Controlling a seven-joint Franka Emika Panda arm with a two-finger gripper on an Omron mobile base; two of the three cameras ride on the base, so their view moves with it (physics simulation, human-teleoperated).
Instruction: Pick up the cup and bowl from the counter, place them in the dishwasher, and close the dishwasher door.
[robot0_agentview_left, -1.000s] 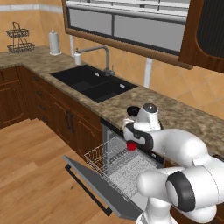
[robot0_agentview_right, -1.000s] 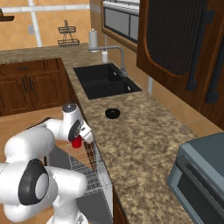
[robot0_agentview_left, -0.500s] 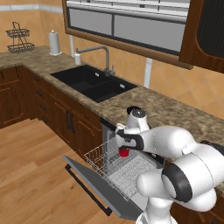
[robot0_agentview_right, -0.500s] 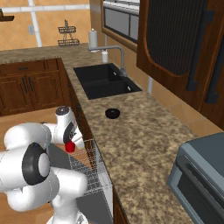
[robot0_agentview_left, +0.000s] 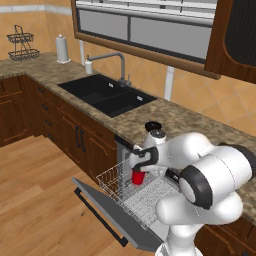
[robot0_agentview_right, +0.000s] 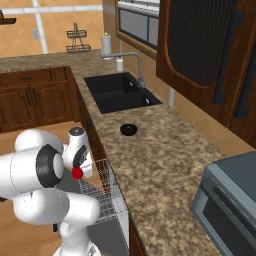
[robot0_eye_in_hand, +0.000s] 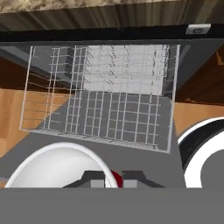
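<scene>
My gripper (robot0_agentview_left: 138, 171) is shut on the red cup (robot0_agentview_left: 137, 178) and holds it just above the white wire rack (robot0_agentview_left: 120, 186) of the open dishwasher. From the right base view the cup (robot0_agentview_right: 77, 173) hangs beside the rack (robot0_agentview_right: 97, 184), below the counter (robot0_agentview_right: 160, 160) edge. In the hand view the cup's white inside (robot0_eye_in_hand: 57, 168) lies low and left, with the rack (robot0_eye_in_hand: 105, 100) straight ahead. The black bowl (robot0_agentview_right: 128, 129) sits on the counter near the sink. The grey dishwasher door (robot0_agentview_left: 107, 212) lies folded down, its black handle (robot0_agentview_left: 102, 219) toward the floor.
A black double sink (robot0_agentview_left: 105, 95) with a faucet (robot0_agentview_left: 120, 62) lies to the left of the dishwasher. A paper towel roll (robot0_agentview_left: 61, 49) and a wire stand (robot0_agentview_left: 22, 45) stand at the far corner. A grey appliance (robot0_agentview_right: 230, 200) sits at the counter's near right.
The arm has carried the cup down and outward from the counter edge to just over the dishwasher rack. The bowl has stayed in place.
</scene>
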